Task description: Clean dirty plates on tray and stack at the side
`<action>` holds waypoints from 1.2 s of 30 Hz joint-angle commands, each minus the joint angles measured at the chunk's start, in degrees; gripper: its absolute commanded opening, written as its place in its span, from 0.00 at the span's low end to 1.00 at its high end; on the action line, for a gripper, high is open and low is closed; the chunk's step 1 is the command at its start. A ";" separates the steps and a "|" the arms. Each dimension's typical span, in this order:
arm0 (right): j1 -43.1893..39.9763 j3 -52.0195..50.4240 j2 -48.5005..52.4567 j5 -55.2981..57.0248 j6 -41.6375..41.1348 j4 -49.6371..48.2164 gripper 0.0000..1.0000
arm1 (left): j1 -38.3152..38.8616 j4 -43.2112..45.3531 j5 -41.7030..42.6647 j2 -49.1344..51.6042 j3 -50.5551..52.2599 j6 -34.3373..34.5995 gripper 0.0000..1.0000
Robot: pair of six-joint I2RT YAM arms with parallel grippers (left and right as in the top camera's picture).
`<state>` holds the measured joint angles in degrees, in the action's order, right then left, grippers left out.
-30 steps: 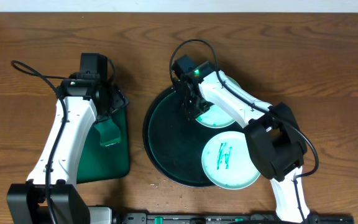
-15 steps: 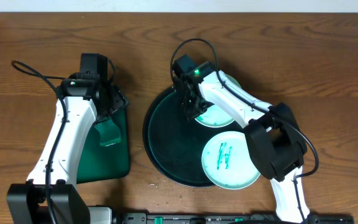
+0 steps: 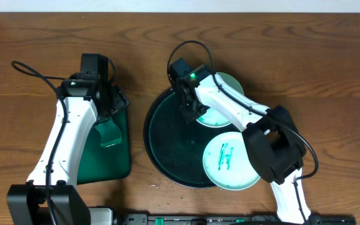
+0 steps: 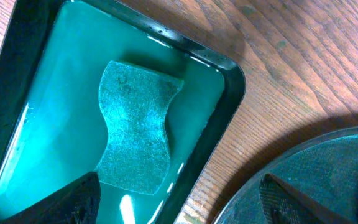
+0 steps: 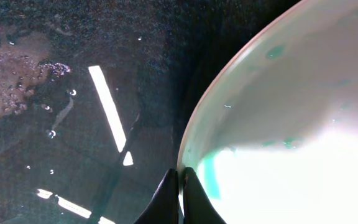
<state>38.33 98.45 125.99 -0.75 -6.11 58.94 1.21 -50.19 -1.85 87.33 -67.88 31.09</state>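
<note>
A round black tray (image 3: 167, 144) holds two pale green plates. The front plate (image 3: 230, 161) bears green smears. The back plate (image 3: 222, 107) lies at the tray's far right, partly over its rim. My right gripper (image 3: 191, 116) is shut on the back plate's left rim (image 5: 194, 134), fingertips (image 5: 179, 177) pinching the edge over the wet tray (image 5: 73, 124). My left gripper (image 3: 108, 112) is open and empty above a green sponge (image 4: 135, 127) lying in a water-filled green basin (image 4: 36, 124).
The green basin (image 3: 105, 164) sits left of the tray on the brown wooden table (image 3: 330, 75). Cables run along both arms. The tray's edge (image 4: 303, 168) shows in the left wrist view.
My right gripper has closed on the back plate. The left arm has not moved.
</note>
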 commanded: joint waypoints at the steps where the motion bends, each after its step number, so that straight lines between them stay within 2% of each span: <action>1: 0.13 1.14 0.22 3.87 -1.14 0.72 0.02 | -0.28 -0.28 -0.24 -0.15 -0.83 -0.37 0.82; 17: 0.28 6.60 -2.93 7.58 -1.25 4.61 0.01 | -0.28 -0.24 -0.24 -0.15 -0.83 -0.37 0.82; 19: -0.04 6.60 -2.99 10.43 -4.33 4.85 0.01 | -0.28 -0.24 -0.24 -0.15 -0.83 -0.37 0.82; 27: -2.29 6.38 -2.97 6.23 -3.02 5.14 0.01 | -0.28 -0.26 -0.22 -0.15 -0.83 -0.37 0.82; 36: -2.45 4.50 -2.82 7.06 -3.85 3.74 0.01 | -0.28 -0.26 -0.24 -0.15 -0.83 -0.37 0.82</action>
<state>36.01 103.63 125.05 5.85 -8.78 63.00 1.21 -50.17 -1.83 87.33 -67.88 31.09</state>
